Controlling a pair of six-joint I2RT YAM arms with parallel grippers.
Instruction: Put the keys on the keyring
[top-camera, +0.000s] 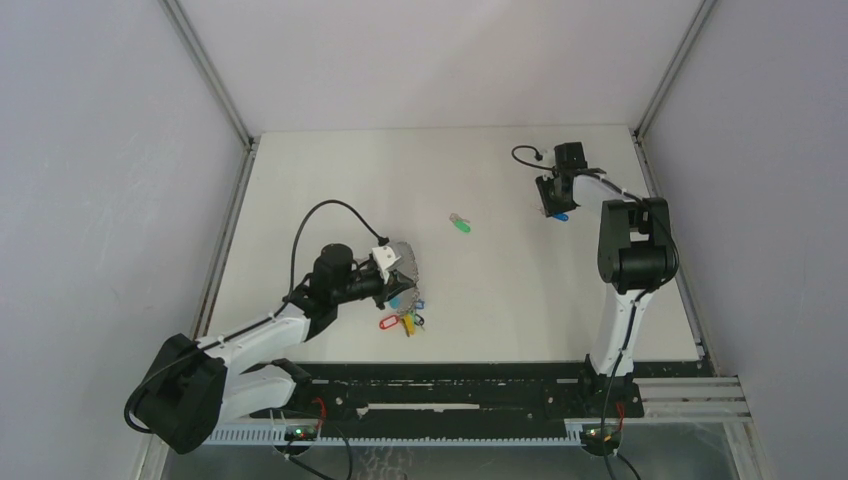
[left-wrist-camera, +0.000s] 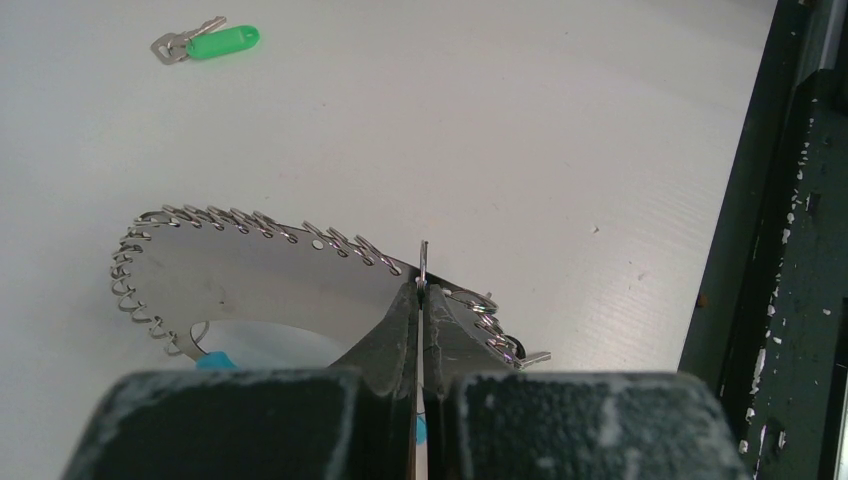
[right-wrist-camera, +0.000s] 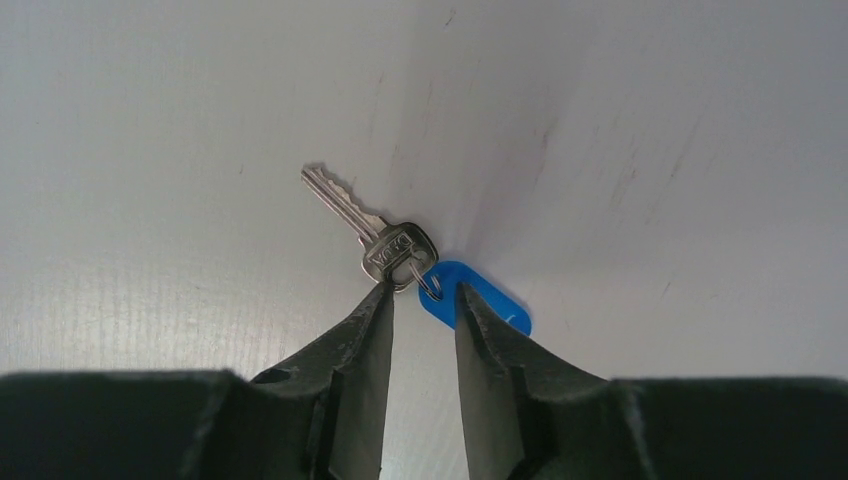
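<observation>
Your blue-tagged key, its head stamp too blurred to read, lies flat on the white table at the parted, unclamped tips of the right gripper, while the left gripper is clenched on the keyring, the green-tagged key lying well apart.

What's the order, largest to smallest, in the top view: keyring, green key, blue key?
1. keyring, clearly largest.
2. green key and blue key: unranked, since the blue one is mostly hidden under the right gripper.
</observation>
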